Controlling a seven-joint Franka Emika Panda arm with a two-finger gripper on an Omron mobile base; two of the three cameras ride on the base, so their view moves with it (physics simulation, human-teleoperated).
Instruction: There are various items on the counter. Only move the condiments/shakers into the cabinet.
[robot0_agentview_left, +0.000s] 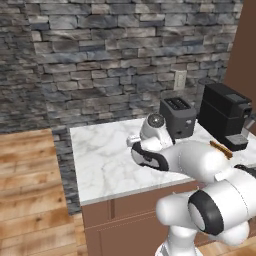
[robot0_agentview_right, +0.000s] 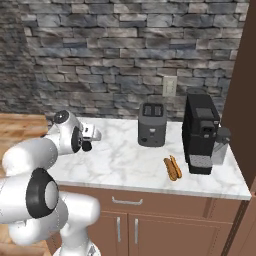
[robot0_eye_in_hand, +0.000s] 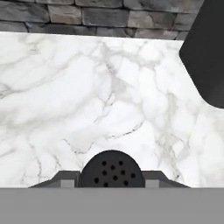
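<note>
Stone-brick wall behind, wood floor at left, white marble counter (robot0_agentview_right: 125, 165) with brown drawer fronts below.

Left to right, relative to the gripper: the gripper (robot0_eye_in_hand: 111, 183) sits at the counter's left part, low over the marble. In the hand view the black shaker (robot0_eye_in_hand: 111, 169), round top with small holes, sits right between the two dark finger tips (robot0_eye_in_hand: 65, 178), one tip pressed to each side. Jaws closed in on the shaker, gripping it. In the right base view the gripper (robot0_agentview_right: 88, 145) shows pale grey fingers by the white wrist, at the left part of the slab; the shaker itself is visible as a small dark round thing just below them. In the left base view the arm covers the hand.

Right of the gripper, well apart: dark grey toaster (robot0_agentview_right: 152, 124), back against the wall; its dark corner shows at the upper right of the hand view. Further right, nearer the front edge: hot dog in a bun (robot0_agentview_right: 172, 168), lying flat. Just beside it to the right: black coffee machine (robot0_agentview_right: 201, 133), upright. Far right edge: brown wooden cabinet (robot0_agentview_right: 247, 95), side panel only.
</note>
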